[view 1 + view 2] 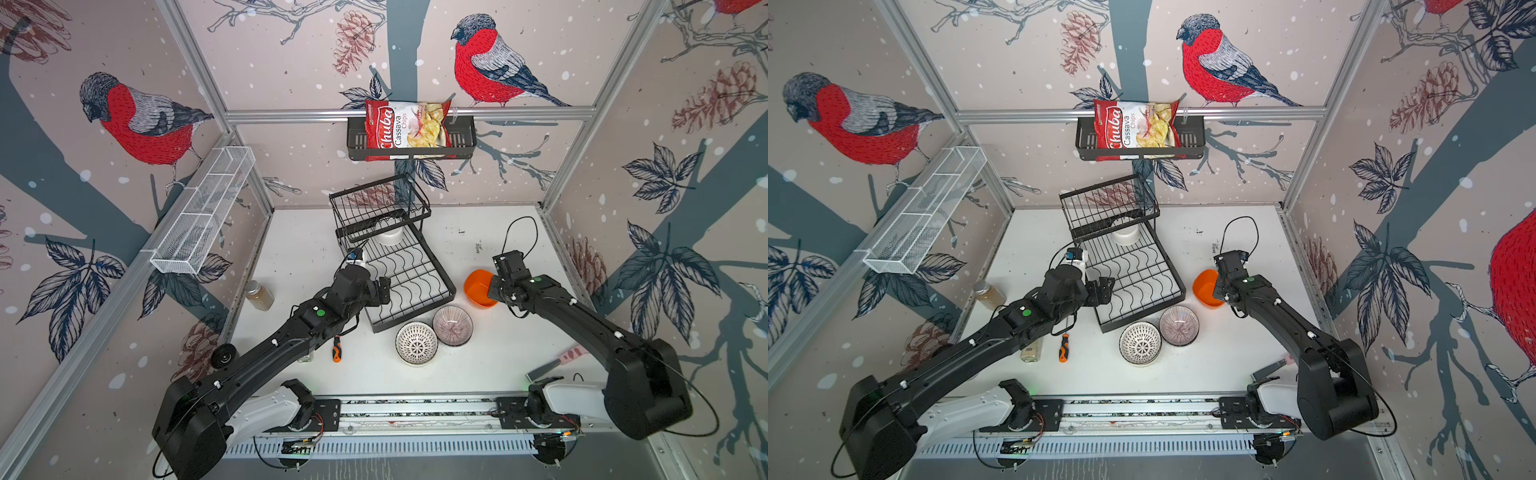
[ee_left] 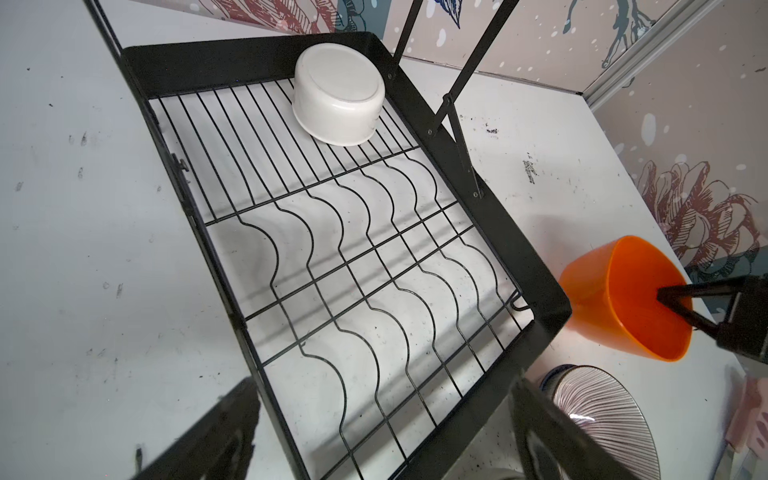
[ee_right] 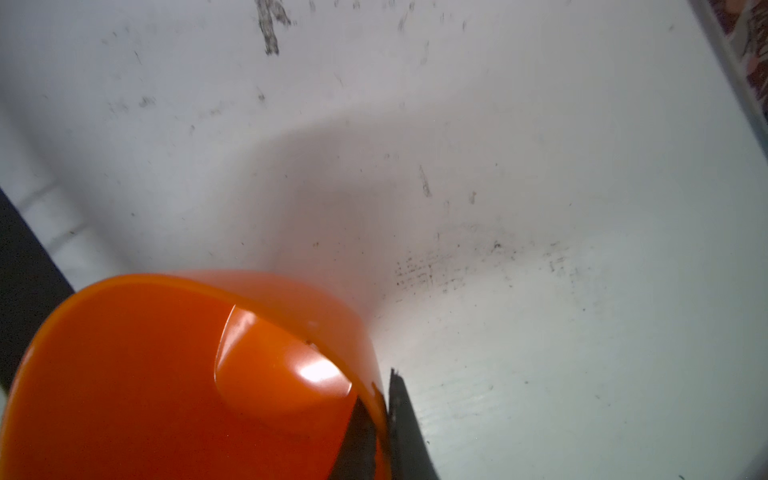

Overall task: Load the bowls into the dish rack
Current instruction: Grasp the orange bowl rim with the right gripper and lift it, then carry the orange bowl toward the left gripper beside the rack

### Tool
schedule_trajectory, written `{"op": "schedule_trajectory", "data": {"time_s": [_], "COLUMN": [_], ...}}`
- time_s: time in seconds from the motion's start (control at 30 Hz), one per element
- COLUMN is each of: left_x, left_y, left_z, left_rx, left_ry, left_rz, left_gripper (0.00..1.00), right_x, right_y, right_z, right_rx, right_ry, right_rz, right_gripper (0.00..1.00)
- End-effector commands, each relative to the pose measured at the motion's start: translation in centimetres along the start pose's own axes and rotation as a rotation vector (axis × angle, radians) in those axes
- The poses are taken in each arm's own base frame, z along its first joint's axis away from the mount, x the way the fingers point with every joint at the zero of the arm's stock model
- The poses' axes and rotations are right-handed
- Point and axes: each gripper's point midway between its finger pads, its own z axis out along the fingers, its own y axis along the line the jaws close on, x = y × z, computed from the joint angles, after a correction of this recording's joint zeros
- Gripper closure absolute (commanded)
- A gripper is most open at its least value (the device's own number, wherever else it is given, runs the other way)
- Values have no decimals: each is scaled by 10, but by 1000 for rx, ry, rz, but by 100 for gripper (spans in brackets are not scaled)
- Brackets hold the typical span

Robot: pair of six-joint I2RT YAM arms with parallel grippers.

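Observation:
The black wire dish rack (image 1: 446, 291) (image 1: 1177, 286) (image 2: 519, 257) stands mid-table. A white bowl (image 1: 388, 237) (image 1: 1125, 237) (image 2: 338, 99) lies upside down at the back of its lower tray, under the upper basket. Right of the rack, my right gripper (image 1: 493, 291) (image 1: 1218, 289) (image 2: 673, 303) (image 3: 384, 399) is shut on the rim of a tilted orange bowl (image 1: 477, 286) (image 1: 1203, 287) (image 2: 602, 291) (image 3: 145, 374). My left gripper (image 1: 384, 291) (image 1: 1106, 289) (image 2: 382, 386) hovers open over the rack's near left corner, holding nothing. A black-and-white bowl (image 1: 416, 343) (image 1: 1140, 343) and a purple-striped bowl (image 1: 453, 325) (image 1: 1178, 325) (image 2: 598, 411) sit upright in front of the rack.
An orange-handled screwdriver (image 1: 336, 349), a brown-filled jar (image 1: 259, 295), a glass bottle (image 1: 1032, 351) and a small black wheel (image 1: 223, 354) lie on the left. A pink-handled tool (image 1: 557, 361) lies under the right arm. A chips bag shelf (image 1: 465, 137) and white mesh tray (image 1: 203, 212) hang on walls.

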Motion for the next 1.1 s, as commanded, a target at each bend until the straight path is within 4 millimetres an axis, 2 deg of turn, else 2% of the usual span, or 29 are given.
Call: {"op": "schedule_trajectory", "data": {"time_s": [0.0, 0.2, 0.4, 0.43, 0.53, 0.7, 0.87, 1.07], "left_x": [-5, -15, -26, -28, -32, -40, -44, -39], "left_y": [-4, 4, 6, 5, -1, -17, -40, -34], "left_z": [0, -11, -31, -33, -36, -35, -29, -13], "left_rx": [22, 2, 6, 14, 41, 116, 174, 83], "left_ry": [-11, -4, -41, -49, -59, -74, -64, -30], "left_rz": [22, 30, 30, 24, 12, -8, 12, 21], "left_gripper": [7, 7, 8, 8, 9, 11, 12, 15], "right_x": [-22, -55, -72, -72, -74, -66, -51, -35], "right_y": [0, 30, 77, 87, 115, 164, 200, 230], "right_z": [-17, -57, -87, -85, -95, -112, -123, -126], "right_rx": [17, -45, -125, -126, -155, -205, -214, -235], "right_ry": [-76, -209, -310, -305, -333, -373, -397, -397], "right_rz": [-13, -79, -178, -200, -255, -362, -437, -488], "right_gripper": [100, 100, 100, 100, 100, 100, 100, 100]}}
